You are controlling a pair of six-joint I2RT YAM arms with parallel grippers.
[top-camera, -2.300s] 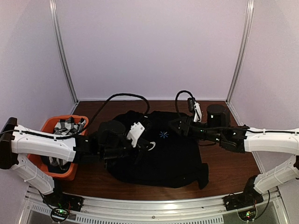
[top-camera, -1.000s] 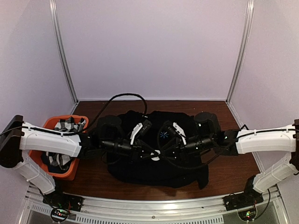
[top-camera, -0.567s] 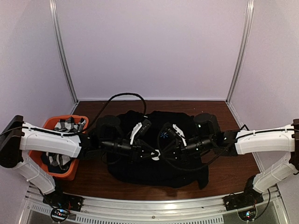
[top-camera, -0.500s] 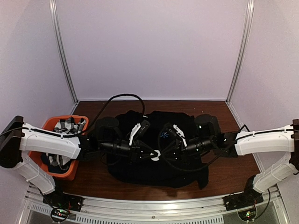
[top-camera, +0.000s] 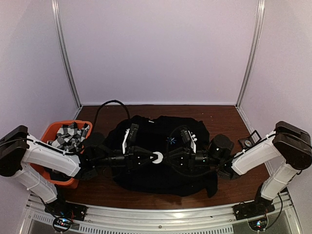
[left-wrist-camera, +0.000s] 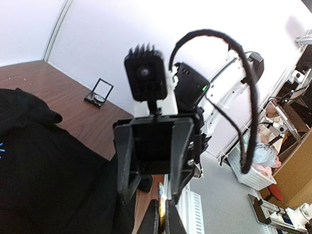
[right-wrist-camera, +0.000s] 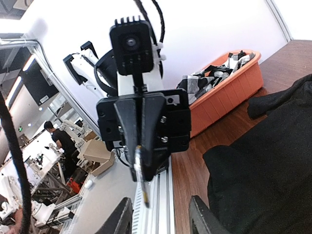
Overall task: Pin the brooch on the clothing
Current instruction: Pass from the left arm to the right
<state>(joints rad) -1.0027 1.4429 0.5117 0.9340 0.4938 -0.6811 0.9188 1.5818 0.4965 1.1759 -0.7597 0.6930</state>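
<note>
The brooch (top-camera: 157, 157), a small white crescent, is pinched above the middle of the clothing (top-camera: 165, 178), a black T-shirt with a light-blue starburst print (top-camera: 170, 141). My left gripper (top-camera: 149, 158) is shut on the brooch. In the left wrist view the brooch (left-wrist-camera: 162, 207) shows edge-on between the closed fingertips of that gripper (left-wrist-camera: 161, 215). My right gripper (top-camera: 168, 158) faces it tip to tip and stands open. In the right wrist view its gripper (right-wrist-camera: 161, 214) has its fingers wide apart, and the brooch (right-wrist-camera: 140, 168) hangs just beyond them in the opposite jaws.
An orange bin (top-camera: 48, 134) holding black-and-white checked cloth (top-camera: 68, 132) stands at the left. A small black framed object (top-camera: 247, 141) sits on the brown table at the right. A black cable (top-camera: 109, 104) loops behind the shirt. Bare wood shows around the shirt.
Both arms have shifted a little, and the grippers still point at each other. The left gripper keeps the brooch. The right gripper's fingers stand apart around the brooch's far end.
</note>
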